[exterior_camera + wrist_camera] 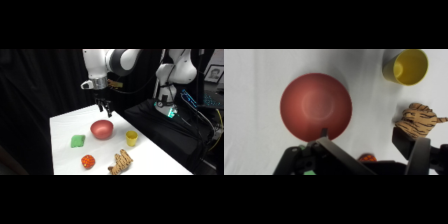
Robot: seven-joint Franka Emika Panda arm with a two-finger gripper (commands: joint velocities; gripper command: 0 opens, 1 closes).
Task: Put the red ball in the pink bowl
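The red ball (88,161), small and speckled, lies near the table's front edge, left of a striped toy. In the wrist view only a sliver of the red ball (367,158) shows, low between the fingers. The pink bowl (102,129) stands mid-table and holds nothing; from the wrist the pink bowl (316,106) is seen from above. My gripper (105,107) hangs in the air just behind and above the bowl, well away from the ball. The gripper (369,145) is open and holds nothing.
A small yellow cup (131,137) stands right of the bowl, and the cup (406,66) also shows in the wrist view. A tiger-striped plush toy (121,162) lies at the front. A green flat object (77,141) sits left of the bowl. Black cloth surrounds the white table (150,160).
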